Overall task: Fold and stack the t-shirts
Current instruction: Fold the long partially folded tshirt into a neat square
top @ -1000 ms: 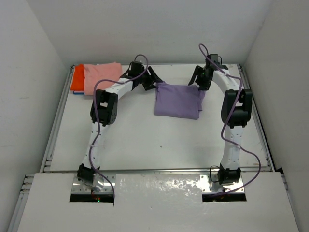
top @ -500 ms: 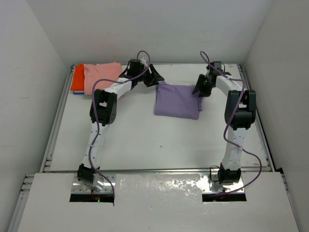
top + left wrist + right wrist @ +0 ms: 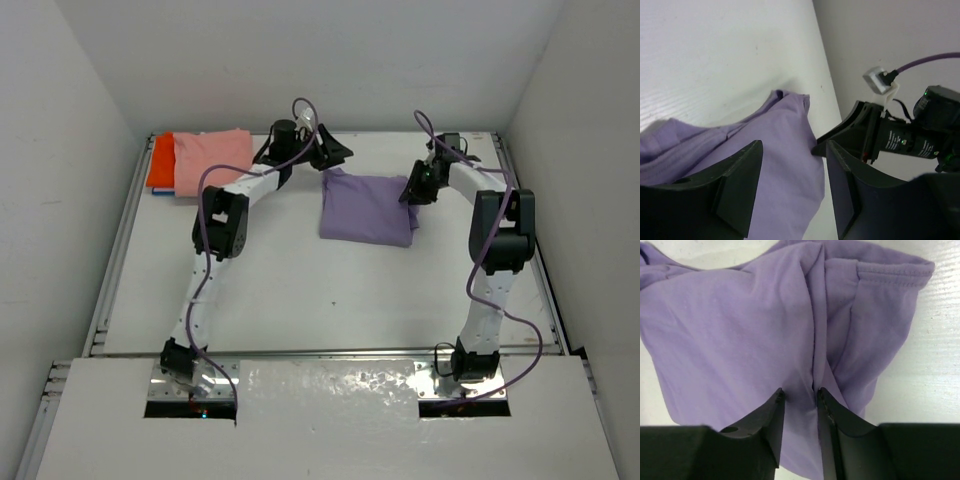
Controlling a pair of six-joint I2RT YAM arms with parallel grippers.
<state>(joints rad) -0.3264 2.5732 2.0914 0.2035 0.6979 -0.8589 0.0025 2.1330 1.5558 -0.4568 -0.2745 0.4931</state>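
A purple t-shirt lies folded at the far middle of the table. My right gripper sits on its right edge. In the right wrist view the right gripper is partly open over a ridge of the purple cloth. My left gripper is open and empty, raised just beyond the shirt's far left corner. In the left wrist view the left gripper has its jaws wide apart over the purple cloth. A folded pink t-shirt lies on an orange one at the far left.
White walls close in the table at the back and on both sides. A metal rail runs along the left edge. The right arm's wrist shows beyond the shirt in the left wrist view.
My left gripper has lifted off the shirt's far left corner and moved right and back. My right gripper has come down onto the shirt's right edge and partly closed over it.
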